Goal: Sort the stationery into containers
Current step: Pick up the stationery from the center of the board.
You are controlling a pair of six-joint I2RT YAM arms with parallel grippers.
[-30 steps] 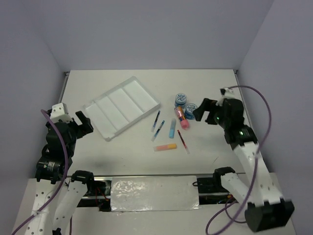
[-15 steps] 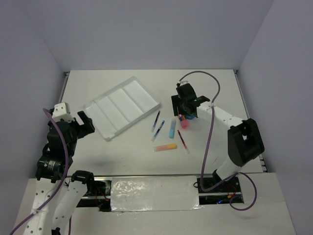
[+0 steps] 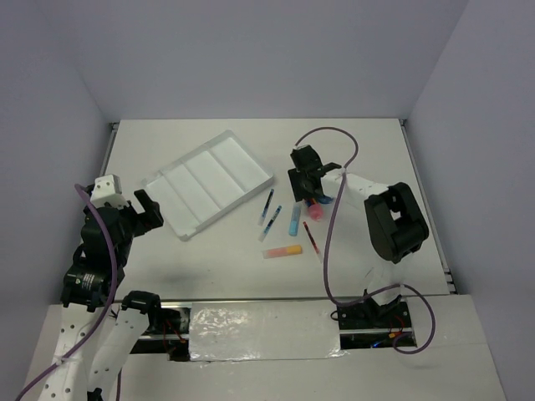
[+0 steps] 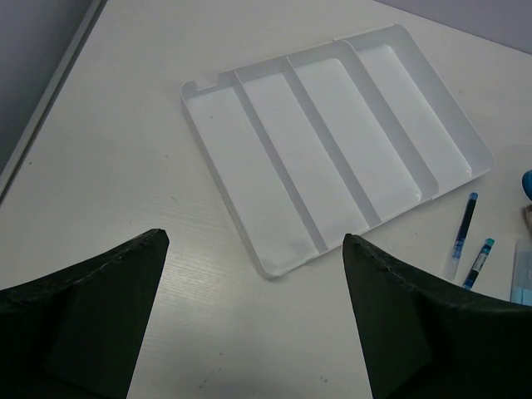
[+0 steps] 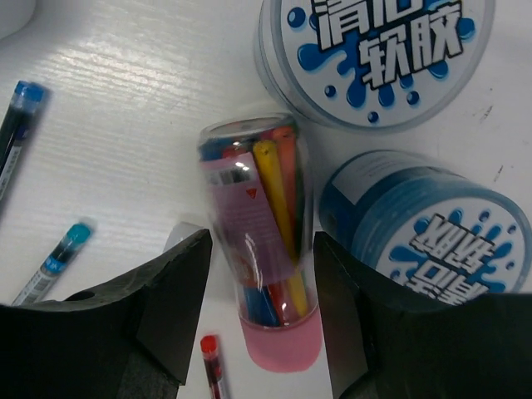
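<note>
The pink tube (image 5: 268,332), clear with coloured pens inside, lies on the table between the fingers of my right gripper (image 5: 262,241). The jaws are open and straddle it. Two round blue tubs (image 5: 374,50) (image 5: 432,224) sit just beyond and right of it. In the top view my right gripper (image 3: 311,194) covers the tubs. Two thin blue pens (image 3: 267,200) (image 3: 272,219), a light-blue marker (image 3: 294,220), a red pen (image 3: 312,237) and an orange-yellow marker (image 3: 282,251) lie nearby. The white four-compartment tray (image 3: 209,182) holds nothing. My left gripper (image 3: 142,213) is open near its left end.
In the left wrist view the tray (image 4: 249,166) lies ahead of my left gripper (image 4: 253,241), with the blue pens (image 4: 464,224) at its right. The right arm's purple cable (image 3: 334,134) arches over the table. Walls close the back and both sides.
My right arm swung left from the table's right side and came down over the pink tube and the tubs. The left arm barely moved.
</note>
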